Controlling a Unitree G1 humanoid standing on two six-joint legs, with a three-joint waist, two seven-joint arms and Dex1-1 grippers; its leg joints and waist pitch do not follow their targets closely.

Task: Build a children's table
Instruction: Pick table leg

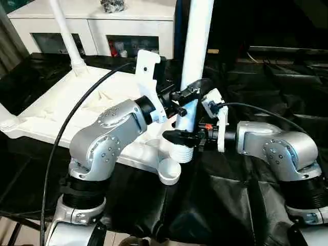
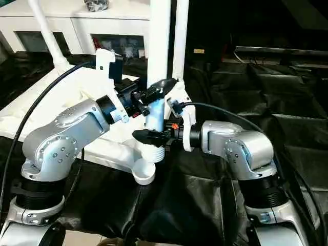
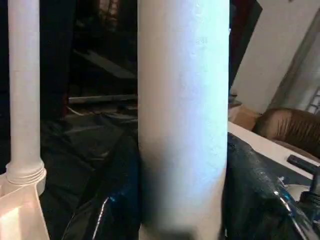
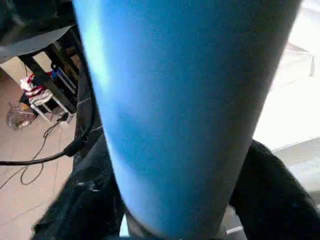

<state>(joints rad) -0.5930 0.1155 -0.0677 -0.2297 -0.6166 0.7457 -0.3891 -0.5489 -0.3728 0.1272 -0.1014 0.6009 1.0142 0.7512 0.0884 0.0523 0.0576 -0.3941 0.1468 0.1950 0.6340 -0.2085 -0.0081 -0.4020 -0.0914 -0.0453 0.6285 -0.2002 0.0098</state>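
Observation:
The white tabletop lies upside down on the black sheet. A long white leg stands upright with its threaded end just above the near corner socket. My left gripper is shut on this leg partway up, and its dark fingers press both sides of the tube. Lower down, just above the threaded collar, my right gripper reaches in from the right. Its fingers flank the leg closely, the jaws still open.
Other legs stand in corner sockets: one at the far left, one at the left edge, one behind the held leg. A white glass-door cabinet stands behind. Crumpled black sheet covers the right side.

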